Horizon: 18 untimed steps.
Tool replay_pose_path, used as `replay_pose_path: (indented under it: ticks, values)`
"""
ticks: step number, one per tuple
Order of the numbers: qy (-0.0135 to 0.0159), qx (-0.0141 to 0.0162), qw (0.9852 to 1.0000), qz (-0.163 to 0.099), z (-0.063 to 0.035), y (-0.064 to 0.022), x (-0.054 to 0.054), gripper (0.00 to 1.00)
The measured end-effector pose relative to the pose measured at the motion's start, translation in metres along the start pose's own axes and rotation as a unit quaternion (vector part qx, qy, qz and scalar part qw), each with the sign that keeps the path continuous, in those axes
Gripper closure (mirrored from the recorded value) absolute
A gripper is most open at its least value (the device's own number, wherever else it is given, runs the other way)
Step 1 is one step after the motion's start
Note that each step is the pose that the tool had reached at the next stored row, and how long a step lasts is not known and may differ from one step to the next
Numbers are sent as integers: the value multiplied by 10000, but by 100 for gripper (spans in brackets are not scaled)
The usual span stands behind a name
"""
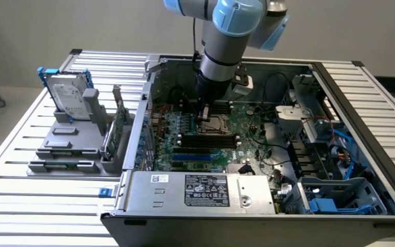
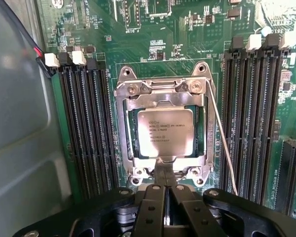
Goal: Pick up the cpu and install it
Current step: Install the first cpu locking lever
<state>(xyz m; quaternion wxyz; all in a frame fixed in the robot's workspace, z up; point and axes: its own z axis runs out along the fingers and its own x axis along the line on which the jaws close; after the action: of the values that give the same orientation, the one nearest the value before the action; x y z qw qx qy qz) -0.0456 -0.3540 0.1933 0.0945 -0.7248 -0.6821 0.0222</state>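
The grey-and-blue robot arm (image 1: 228, 36) reaches down into the open dark-grey computer case (image 1: 252, 206), its hand (image 1: 204, 117) at the square metal-framed socket (image 1: 215, 123) on the green motherboard (image 1: 191, 126); the case stands on a ribbed aluminium worktop (image 1: 19, 200).

You can see long black slots (image 2: 86, 128) on the green board (image 2: 153, 49) on both sides of the fingers (image 2: 153, 207). A thin wire bar (image 2: 222, 143) stands close to them. Far from the fingers, outside the computer case (image 1: 362, 170), a silver hard drive (image 1: 70, 95) stands in a grey rack (image 1: 67, 144) on the metal table (image 1: 19, 206). A silver box with a label (image 1: 197, 193) sits at the case's near edge.
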Motion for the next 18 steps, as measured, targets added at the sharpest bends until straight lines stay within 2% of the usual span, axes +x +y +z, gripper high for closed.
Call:
replay_pose_path:
  ticks: [1, 2, 4, 8, 18]
  values:
    - [-155, 15, 9999, 25, -9, -2, 8, 89]
    - [-226, 8, 9997, 37, -16, -4, 5, 89]
    - [-214, 3, 9998, 34, -8, -4, -1, 89]
    - [-210, 0, 9998, 33, -5, -2, 2, 89]
    - [-210, 0, 9998, 33, -5, -2, 2, 89]
